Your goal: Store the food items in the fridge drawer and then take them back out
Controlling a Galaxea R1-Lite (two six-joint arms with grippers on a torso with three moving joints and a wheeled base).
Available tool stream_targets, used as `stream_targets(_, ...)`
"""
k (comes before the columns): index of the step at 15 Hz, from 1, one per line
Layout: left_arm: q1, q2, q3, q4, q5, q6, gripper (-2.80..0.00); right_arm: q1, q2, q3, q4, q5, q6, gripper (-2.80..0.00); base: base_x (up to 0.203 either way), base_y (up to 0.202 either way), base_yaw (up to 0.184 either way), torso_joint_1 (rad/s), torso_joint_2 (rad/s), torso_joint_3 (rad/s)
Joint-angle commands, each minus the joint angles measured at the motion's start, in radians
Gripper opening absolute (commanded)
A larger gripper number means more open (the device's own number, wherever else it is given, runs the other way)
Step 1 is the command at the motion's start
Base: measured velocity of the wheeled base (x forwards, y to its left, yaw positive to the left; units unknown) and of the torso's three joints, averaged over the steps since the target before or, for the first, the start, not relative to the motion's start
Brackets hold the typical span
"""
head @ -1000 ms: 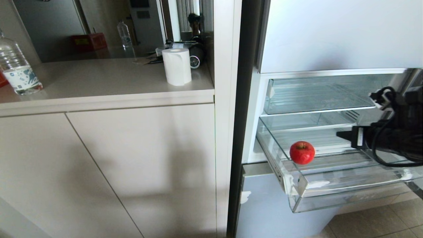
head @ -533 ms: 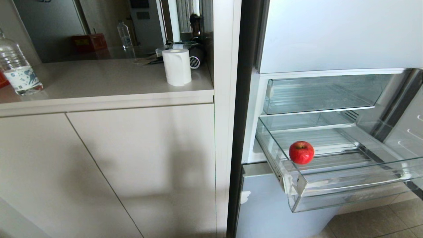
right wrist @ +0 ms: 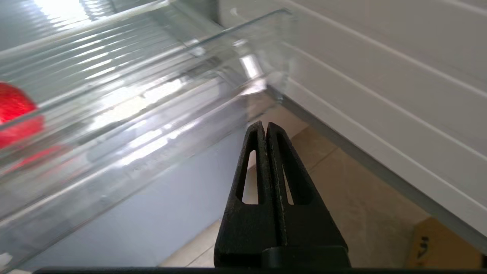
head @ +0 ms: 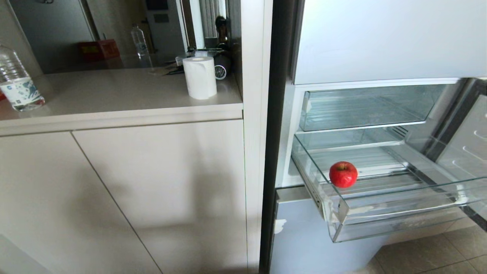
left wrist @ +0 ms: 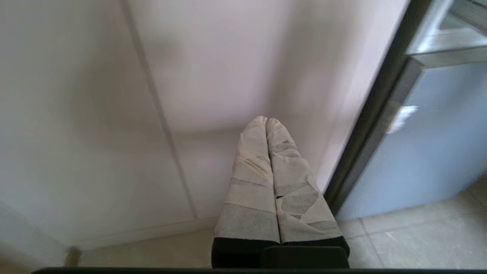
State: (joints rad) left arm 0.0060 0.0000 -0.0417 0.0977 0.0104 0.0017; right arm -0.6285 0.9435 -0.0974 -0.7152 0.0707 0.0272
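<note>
Fingers on both arms are pressed together and hold nothing: the right gripper (right wrist: 266, 127), black and slotted, hangs below and outside the front lip of the fridge drawer (head: 399, 213), pointing at the floor tiles (right wrist: 342, 182) beside the open fridge door (right wrist: 380, 76), while the left gripper (left wrist: 267, 121), its fingers wrapped in pale tape, sits parked low in front of the cabinet door (left wrist: 95, 114), well to the left of the drawer. Neither arm shows in the head view

One red food item (head: 343, 174), apple-like with a stem dimple on top, rests on the ridged floor of the drawer, near the drawer's left wall and towards its front. The drawer stands pulled out, with white tape scraps at its front left corner. A second food item is not in view anywhere

Judging from this, the risks centre on the drawer. Its front lip juts out, so a right arm coming back up from under it could knock the clear plastic from below and jolt the round fruit into rolling along the ridges. The clear walls are also easy to misjudge, and a reach with shut fingers would only push the fruit away. Pushing the drawer home too fast could send the fruit sliding to the back
</note>
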Motion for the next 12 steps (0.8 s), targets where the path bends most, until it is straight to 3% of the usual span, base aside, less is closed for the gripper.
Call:
stream_targets(1, 0.000, 0.002, 0.000, 0.001, 0.000, 0.000, -2.80, -0.103, 0.003, -0.012, -0.006, 0.082, 0.000, -2.80, -0.003, -0.002, -0.106, 0.002, 0.00, 0.012)
stream_targets(8, 0.000, 0.002, 0.000, 0.001, 0.000, 0.000, -2.80, -0.336, 0.000, -0.029, -0.005, 0.196, 0.003, -2.80, -0.001, 0.007, -0.171, 0.005, 0.00, 0.002)
stream_targets(12, 0.000, 0.002, 0.000, 0.001, 0.000, 0.000, -2.80, -0.511, -0.001, -0.039, -0.002, 0.350, 0.003, -2.80, -0.001, 0.008, -0.176, 0.002, 0.00, 0.001)
